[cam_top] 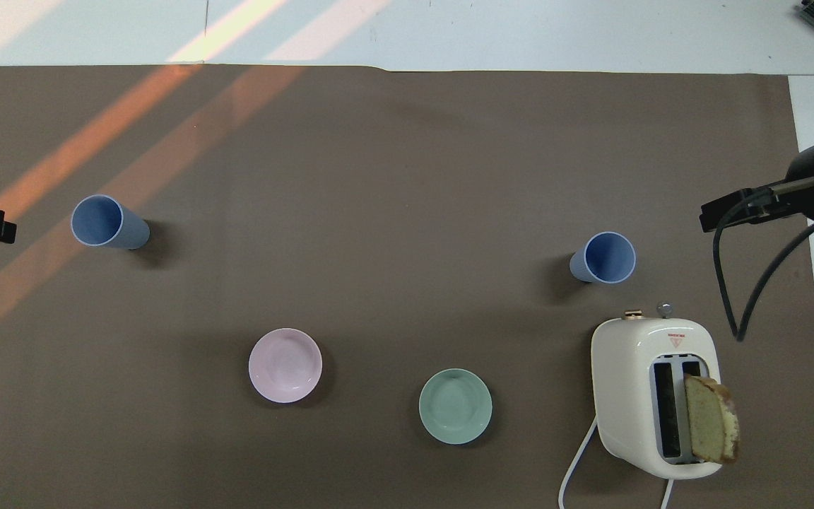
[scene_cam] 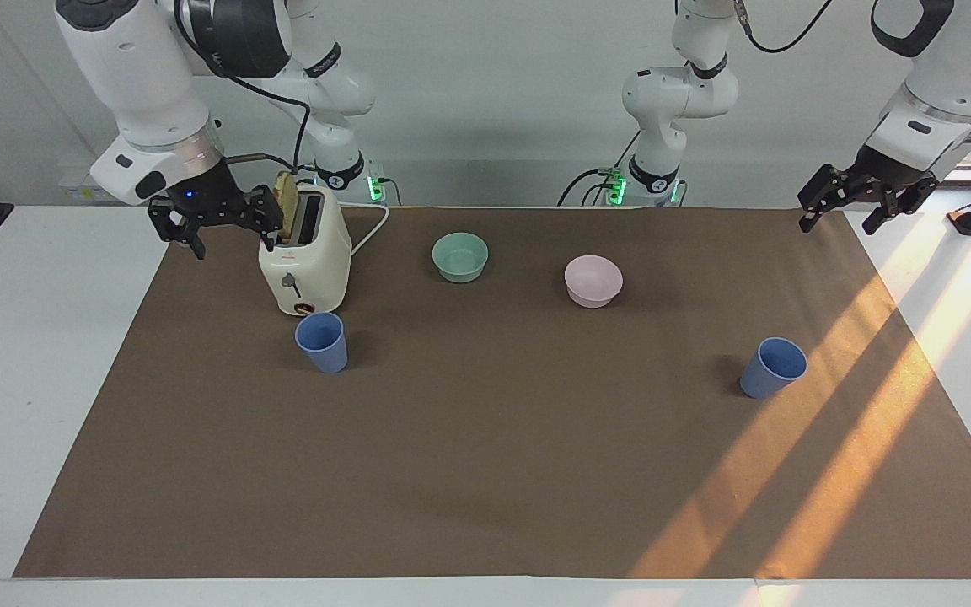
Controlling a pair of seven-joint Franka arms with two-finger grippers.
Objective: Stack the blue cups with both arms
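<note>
My right end effector [scene_cam: 233, 243] hangs in the air at the right arm's end of the counter [scene_cam: 30, 354], over the edge of the brown mat [scene_cam: 485, 472]. It is released, fingers spread, with nothing between them. Just beside it stands the cream toaster [scene_cam: 304, 261]. One of its two slots holds a slice of bread [scene_cam: 287, 206], which sticks up well above the top. From overhead the other slot looks dark and bare.

In front of the toaster, just beside it and farther from me, the first blue cup [scene_cam: 322, 341] stands upright on the mat, mouth up. Overhead, I see only its blue inside.

Toward the middle of the counter sits the teal-green bowl [scene_cam: 460, 256], and beside it the pink bowl [scene_cam: 593, 281], a little farther from me. Both are upright and show only their own smooth bottoms.

The second blue cup [scene_cam: 773, 367] stands upright toward the left arm's end, well apart from the first and farther from me than the pink bowl. Its inside too is plain blue.

My left end effector [scene_cam: 837, 221] hangs over that end's mat corner, released and holding nothing.
</note>
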